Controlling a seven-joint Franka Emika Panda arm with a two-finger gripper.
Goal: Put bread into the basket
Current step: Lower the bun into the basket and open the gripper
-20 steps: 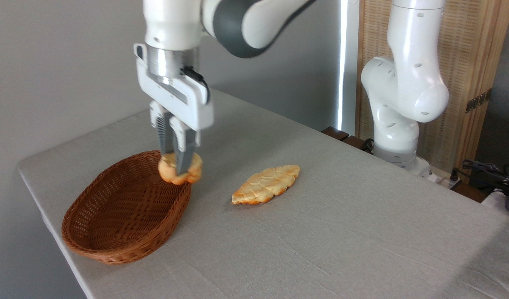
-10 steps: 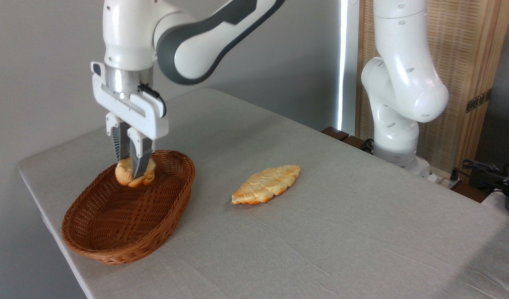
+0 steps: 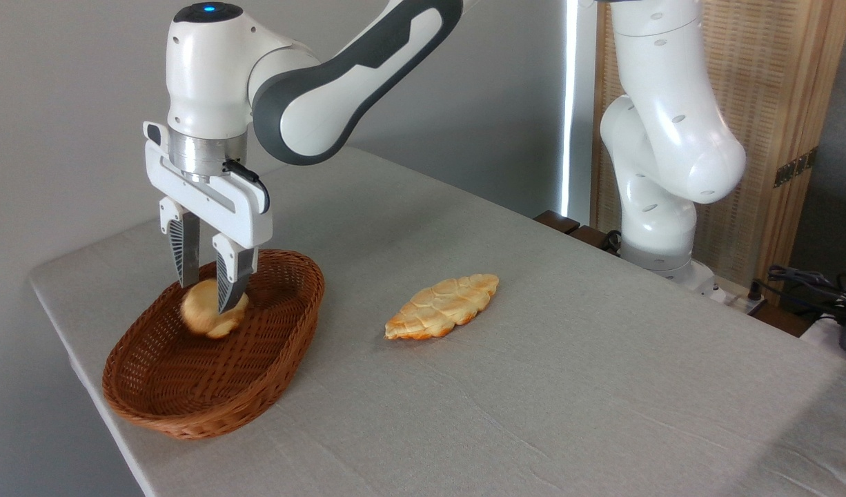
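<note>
Bread (image 3: 203, 316) is sitting low inside the basket (image 3: 154, 407), toward its far end, looking slightly blurred and tilted. The tool (image 3: 203, 293) is hanging directly over it, pointing down at a slight tilt, with its two fingers (image 3: 229, 279) spread apart — the gap between them is clearly visible, and the bun is lying below and between the tips rather than being squeezed by them. The nearer finger is overlapping the bun's right side in the picture, so whether that tip is touching the crust is impossible to say. The tool is holding nothing.

The basket, an oval of reddish-brown wicker, is resting on the left part of the surface (image 3: 568, 386), close to the near-left edge, with its long axis running from front-left to back-right. A flat, leaf-shaped pastry (image 3: 441, 306) with a scale pattern is lying on the grey cloth to the right of the basket, well apart from it and from the tool. The white arm (image 3: 340, 90) is reaching in from the upper right, its wrist standing slightly tilted above the basket's far half, a blue light glowing on top of it. The arm's base (image 3: 661, 207) is standing at the far right edge of the surface — behind it, a slatted wooden screen (image 3: 795, 103) is showing.
</note>
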